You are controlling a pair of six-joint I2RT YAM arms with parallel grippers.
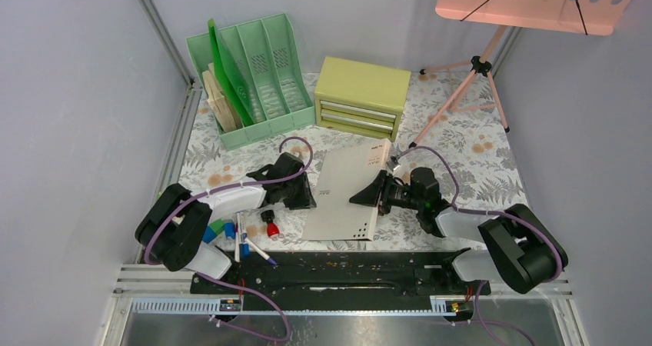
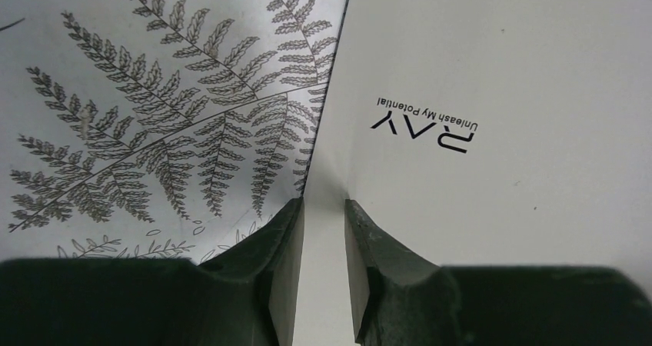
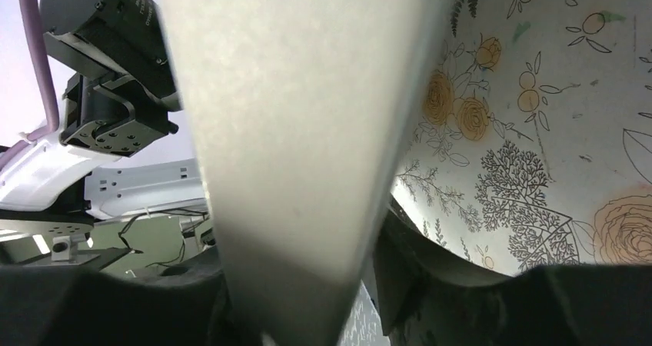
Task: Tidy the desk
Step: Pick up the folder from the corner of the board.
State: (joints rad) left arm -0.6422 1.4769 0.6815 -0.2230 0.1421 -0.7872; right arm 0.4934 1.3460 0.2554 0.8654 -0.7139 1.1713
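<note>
The desk [image 1: 477, 161] has a pale covering with grey ferns and orange flowers, also seen in the left wrist view [image 2: 154, 131] and the right wrist view [image 3: 553, 131]. A white box [image 1: 346, 196] printed "RAY" lies at its centre. My left gripper [image 1: 307, 194] is at the box's left edge. In the left wrist view [image 2: 323, 207] its jaws stand a narrow gap apart over the box [image 2: 500, 69]. My right gripper [image 1: 374, 194] is closing on the box's right edge. The box [image 3: 307, 131] fills the space between those jaws [image 3: 307, 238] and hides the left finger.
A green file holder [image 1: 250, 77] with wooden pieces stands at the back left, beside a yellow-green drawer chest [image 1: 361, 96]. A pink tripod [image 1: 469, 92] under a pink board [image 1: 530, 4] stands at the back right. Pens [image 1: 257, 250], a red-capped item [image 1: 271, 227] and small blocks [image 1: 219, 229] lie front left.
</note>
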